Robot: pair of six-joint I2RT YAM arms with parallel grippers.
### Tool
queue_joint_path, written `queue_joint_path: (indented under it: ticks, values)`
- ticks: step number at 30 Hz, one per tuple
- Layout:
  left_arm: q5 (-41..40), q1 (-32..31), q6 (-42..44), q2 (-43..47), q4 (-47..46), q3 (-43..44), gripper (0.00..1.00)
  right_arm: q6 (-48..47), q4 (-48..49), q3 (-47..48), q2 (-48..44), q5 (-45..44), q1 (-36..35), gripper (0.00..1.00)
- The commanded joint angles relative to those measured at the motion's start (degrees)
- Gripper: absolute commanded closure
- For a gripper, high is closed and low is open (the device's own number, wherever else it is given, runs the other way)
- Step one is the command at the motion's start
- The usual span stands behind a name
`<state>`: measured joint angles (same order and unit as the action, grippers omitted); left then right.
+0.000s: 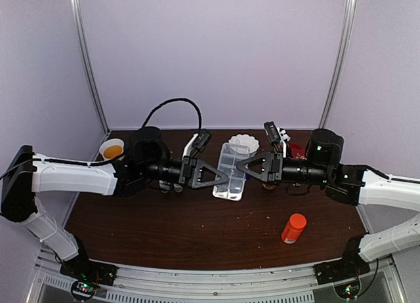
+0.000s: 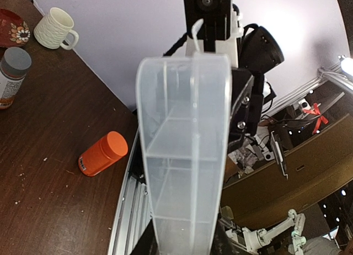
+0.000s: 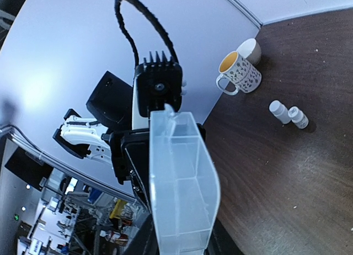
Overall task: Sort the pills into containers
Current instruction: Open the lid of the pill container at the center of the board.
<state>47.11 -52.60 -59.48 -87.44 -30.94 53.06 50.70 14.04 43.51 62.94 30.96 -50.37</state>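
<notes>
We hold the organizer box (image 1: 231,160) between facing arms; left claw (image 1: 220,178) and right claw (image 1: 242,165) each pinch opposite sides.

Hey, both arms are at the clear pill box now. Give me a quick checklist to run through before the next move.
1. Left gripper clamped on the organizer box: ok.
2. Right gripper clamped on the box: cannot tell; the box sits between its fingers, but contact is hidden.
3. Compartments that show hold nothing: ok.
4. Pills located: cannot tell; none plainly visible in any view.
5. Orange bottle standing on the table, apart from both grippers: ok.
</notes>
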Motion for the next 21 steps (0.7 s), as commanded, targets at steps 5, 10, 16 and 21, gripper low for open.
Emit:
queue_joint_path:
  ticks: [5, 10, 16, 21]
  values:
    - [-10.15, -0.24, 12.23, 3.42, 17.77, 2.66, 0.29, -1.9, -5.45, 2.39, 0.18, -4.6, 0.1, 0.87]
    - [-22.03, -0.25, 17.33, 7.45, 28.45, 1.75, 0.13, -8.38, -21.79, 6.55, 2.57, -13.93, -0.72, 0.9]
    - [-27.85, -1.08, 19.35, 7.07, 32.46, 0.25, 0.12, -11.86, -37.24, 13.02, 9.85, -22.74, -2.41, 0.84]
    - [-34.45, -4.31, 19.09, 3.29, 32.35, 0.31, 0.11, -12.73, -45.61, 18.14, 19.02, -24.42, -3.63, 0.81]
